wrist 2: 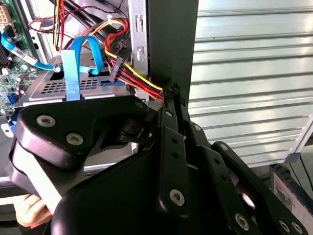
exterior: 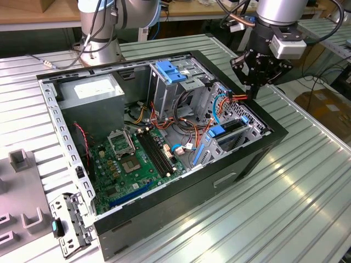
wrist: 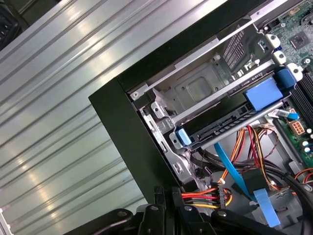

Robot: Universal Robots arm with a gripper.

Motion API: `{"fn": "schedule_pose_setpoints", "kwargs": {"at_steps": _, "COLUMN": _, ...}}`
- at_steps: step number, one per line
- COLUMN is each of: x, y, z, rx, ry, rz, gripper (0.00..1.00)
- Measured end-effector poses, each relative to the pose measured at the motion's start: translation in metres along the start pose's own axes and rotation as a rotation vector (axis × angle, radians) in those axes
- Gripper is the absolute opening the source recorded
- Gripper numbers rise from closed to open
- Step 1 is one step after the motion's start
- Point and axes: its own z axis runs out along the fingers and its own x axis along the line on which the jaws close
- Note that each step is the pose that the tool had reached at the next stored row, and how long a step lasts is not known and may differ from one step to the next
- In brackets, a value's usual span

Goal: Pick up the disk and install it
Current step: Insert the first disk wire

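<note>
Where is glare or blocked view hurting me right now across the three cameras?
Exterior view: bright sheen on the ribbed metal table; inside of the computer case evenly lit. Second wrist view: the dark gripper body blocks the lower half. First wrist view: streaky reflections on the table, the drive bay clear.

Your arm comes in from the exterior view's upper right, wrist pointing straight down. Gripper (exterior: 255, 90) hangs low, black fingers (wrist 2: 172, 98) nearly closed at the tips, holding the red and yellow cables.
</note>
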Motion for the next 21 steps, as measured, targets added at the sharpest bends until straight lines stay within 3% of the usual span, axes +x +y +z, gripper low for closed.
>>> {"fn": "schedule_pose_setpoints", "kwargs": {"at_steps": 6, "x": -0.0026, "y": 0.0016, "z": -0.0004, "rx": -0.0058, "ry": -0.0002, "rz": 0.028, "gripper": 0.16}}
{"fn": "schedule_pose_setpoints", "kwargs": {"at_steps": 11, "x": -0.0029, "y": 0.0018, "z": -0.0001, "rx": -0.0211, "ry": -0.0008, "rz": 0.104, "gripper": 0.16}}
{"fn": "schedule_pose_setpoints", "kwargs": {"at_steps": 17, "x": -0.0058, "y": 0.0036, "z": -0.0004, "rx": -0.0294, "ry": -0.0012, "rz": 0.145, "gripper": 0.16}}
{"fn": "schedule_pose_setpoints", "kwargs": {"at_steps": 21, "x": -0.0063, "y": 0.0038, "z": 0.0000, "rx": -0.0413, "ry": -0.0015, "rz": 0.202, "gripper": 0.16}}
